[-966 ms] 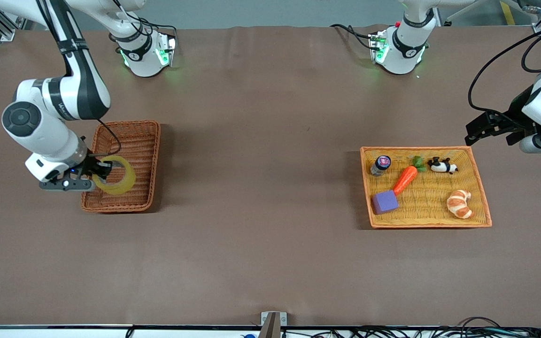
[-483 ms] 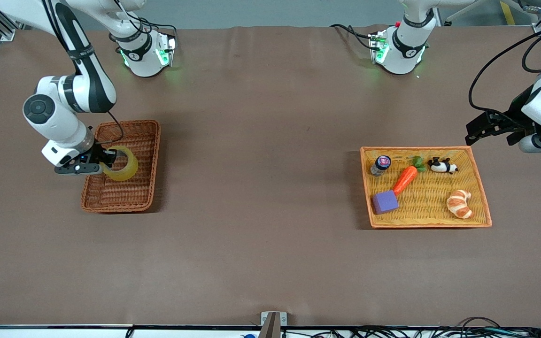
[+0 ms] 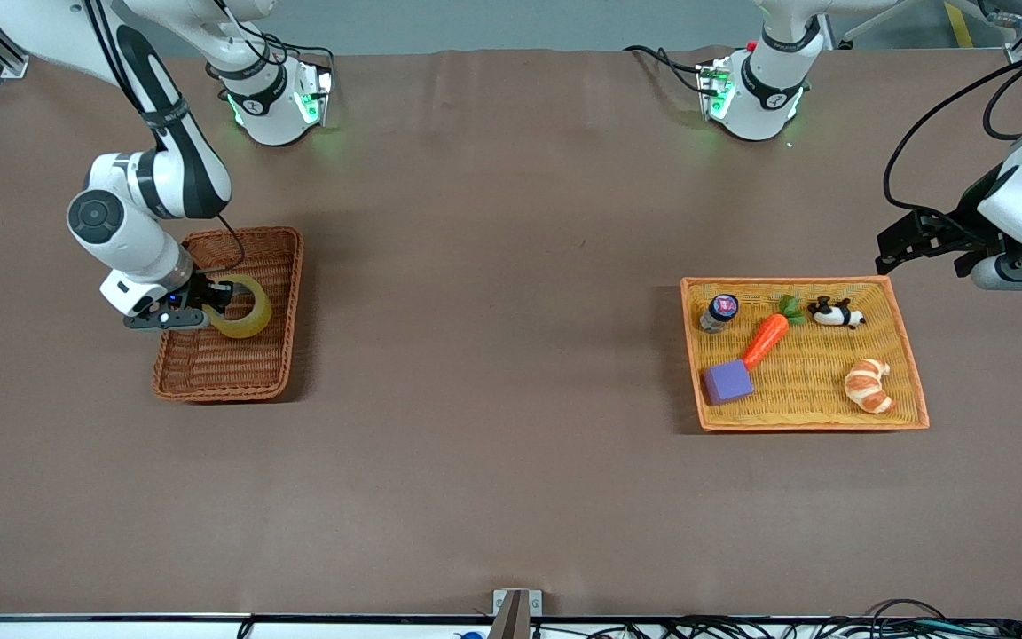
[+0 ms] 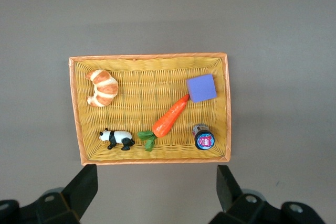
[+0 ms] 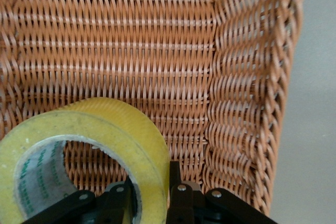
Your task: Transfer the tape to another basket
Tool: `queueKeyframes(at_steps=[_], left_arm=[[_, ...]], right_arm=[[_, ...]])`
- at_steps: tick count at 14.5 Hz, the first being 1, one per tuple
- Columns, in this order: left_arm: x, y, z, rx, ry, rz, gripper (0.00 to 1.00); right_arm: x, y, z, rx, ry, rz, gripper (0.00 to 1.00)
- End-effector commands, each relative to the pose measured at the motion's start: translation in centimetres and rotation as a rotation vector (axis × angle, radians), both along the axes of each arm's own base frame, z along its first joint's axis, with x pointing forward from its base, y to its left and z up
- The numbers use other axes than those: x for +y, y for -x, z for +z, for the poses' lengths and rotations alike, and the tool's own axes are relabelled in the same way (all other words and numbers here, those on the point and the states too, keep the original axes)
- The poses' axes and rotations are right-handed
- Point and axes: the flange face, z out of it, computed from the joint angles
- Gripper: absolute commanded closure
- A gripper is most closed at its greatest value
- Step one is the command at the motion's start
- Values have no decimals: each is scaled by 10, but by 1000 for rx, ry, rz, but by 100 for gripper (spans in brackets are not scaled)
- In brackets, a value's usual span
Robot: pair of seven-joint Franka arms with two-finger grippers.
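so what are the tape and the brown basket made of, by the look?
Tape: glossy translucent yellowish plastic film wound on a pale core, likely card. Basket: woven reddish-brown wicker or rattan, matte; the ribbed weave shows clearly in the right wrist view.

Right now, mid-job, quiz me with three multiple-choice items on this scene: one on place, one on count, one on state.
1. Where is the tape?
A. on the bare table
B. over the reddish-brown basket
C. in the flat yellow tray

2. How many things lie in the flat yellow tray?
A. three
B. five
C. seven

3. How is the right tool?
A. shut on the tape
B. open over the table
C. shut on nothing

Answers:
1 B: the roll hangs over the basket's weave in the front and right wrist views.
2 B: small jar, carrot, panda, purple block, croissant.
3 A: its fingers pinch the roll's wall, while the left tool waits open beside the tray.
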Motion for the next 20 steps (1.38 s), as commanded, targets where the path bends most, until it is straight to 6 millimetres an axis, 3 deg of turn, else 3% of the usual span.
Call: queueKeyframes(at_steps=[1,2,3,6,9,12,16,18,20], left_arm=[[0,0,2,7,-17,-16,0],[0,0,2,7,-17,-16,0],[0,-1,1,9,-17,-16,0],[-1,-1,0,10,-17,-15,0],[-2,-3,0,8,-21,-19,0],[-3,-4,0,4,-20,-21,0],[-6,-5,1,2,-20,-15,0],[-7,-5,1,1,-19,-15,0],[-6,-5,1,1,-20,-16,0]], right_arm=[[1,0,5,-13,-11,1,26],[1,-2,10,-21,-10,0,3],[1,-6,19,-34,-9,0,0],[-4,-35,82,-41,9,-23,0],[-11,-81,176,28,-7,-94,0],[-7,-97,271,66,-43,-131,0],[-2,-85,372,52,-89,-140,0],[0,-60,404,43,-98,-138,0],[2,-47,419,43,-97,-130,0]])
